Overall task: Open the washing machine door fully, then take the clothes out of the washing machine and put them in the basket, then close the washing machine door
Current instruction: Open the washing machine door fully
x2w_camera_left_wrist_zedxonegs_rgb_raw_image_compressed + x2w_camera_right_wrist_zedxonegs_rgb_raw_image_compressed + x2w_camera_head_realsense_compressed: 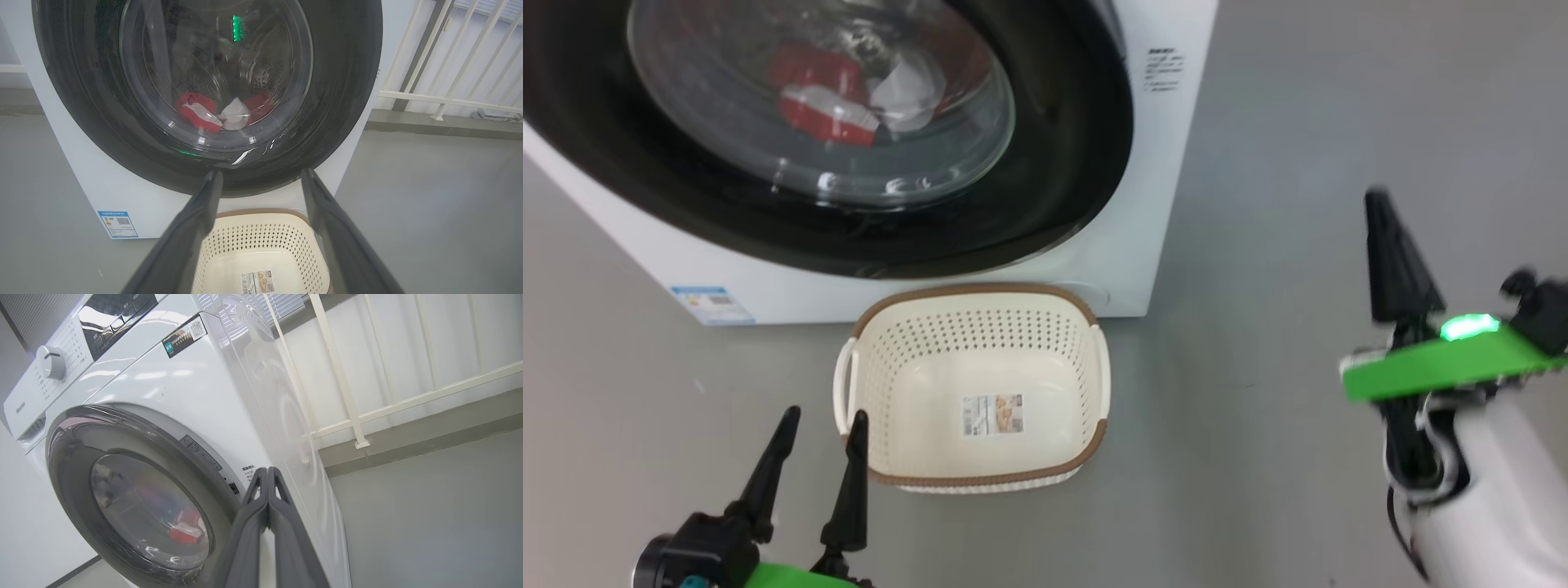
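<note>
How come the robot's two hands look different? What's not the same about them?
The left gripper has its fingers spread wide apart, open. The right gripper has its fingers pressed together, shut with nothing between them. In the head view the left gripper sits by the near left corner of the basket, while the right gripper is out to the right, pointing at the front edge of the washing machine. Both have two long dark fingers.

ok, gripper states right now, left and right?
Left gripper: open, empty.
Right gripper: shut, holding nothing.
</note>
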`<state>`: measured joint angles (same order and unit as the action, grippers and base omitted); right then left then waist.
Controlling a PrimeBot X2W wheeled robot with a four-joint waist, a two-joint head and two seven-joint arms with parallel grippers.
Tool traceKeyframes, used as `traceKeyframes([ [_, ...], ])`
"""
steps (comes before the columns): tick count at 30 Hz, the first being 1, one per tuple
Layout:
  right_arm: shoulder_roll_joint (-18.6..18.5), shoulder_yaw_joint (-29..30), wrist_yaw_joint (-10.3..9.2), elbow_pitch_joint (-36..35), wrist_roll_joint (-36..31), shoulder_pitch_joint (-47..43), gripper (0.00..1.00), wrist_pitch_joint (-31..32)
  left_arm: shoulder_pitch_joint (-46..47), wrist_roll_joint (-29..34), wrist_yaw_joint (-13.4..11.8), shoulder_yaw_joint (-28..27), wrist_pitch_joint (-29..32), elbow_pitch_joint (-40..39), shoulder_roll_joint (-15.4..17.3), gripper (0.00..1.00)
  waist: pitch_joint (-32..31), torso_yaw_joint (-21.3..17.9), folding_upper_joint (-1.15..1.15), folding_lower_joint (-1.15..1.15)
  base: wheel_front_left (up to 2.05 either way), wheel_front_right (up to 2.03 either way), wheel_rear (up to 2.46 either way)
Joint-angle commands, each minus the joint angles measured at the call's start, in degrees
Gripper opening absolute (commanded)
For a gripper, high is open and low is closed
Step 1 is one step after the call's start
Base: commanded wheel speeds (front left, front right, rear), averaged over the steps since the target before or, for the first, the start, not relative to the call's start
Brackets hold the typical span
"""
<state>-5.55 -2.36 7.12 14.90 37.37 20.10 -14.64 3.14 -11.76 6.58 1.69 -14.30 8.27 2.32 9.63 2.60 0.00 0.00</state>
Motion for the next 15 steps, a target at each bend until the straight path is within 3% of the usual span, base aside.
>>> traceKeyframes([
  [1, -0.35, -1.32, 0.36, -1.19, 1.19, 2.71, 0.0, -0.36, 1.7, -0.41, 0.3, -1.55, -0.7, -1.64, 0.56, 1.0, 1.93, 1.92, 0.0, 0.0, 0.0, 0.0, 0.0],
  [7, -4.08, -5.5, 0.36, 1.89, 7.51, 11.6, 0.0, -0.36, 3.22, -2.2, 0.26, 0.43, -0.7, -1.28, 0.56, 1.0, 4.46, 4.55, 0.0, 0.0, 0.0, 0.0, 0.0],
  [15, -9.21, -10.97, 0.36, 5.92, 23.51, 21.78, 0.0, 4.6, 4.57, -4.13, -0.37, 4.25, -0.7, -0.87, 0.56, 1.0, 6.39, 7.62, 0.0, 0.0, 0.0, 0.0, 0.0],
])
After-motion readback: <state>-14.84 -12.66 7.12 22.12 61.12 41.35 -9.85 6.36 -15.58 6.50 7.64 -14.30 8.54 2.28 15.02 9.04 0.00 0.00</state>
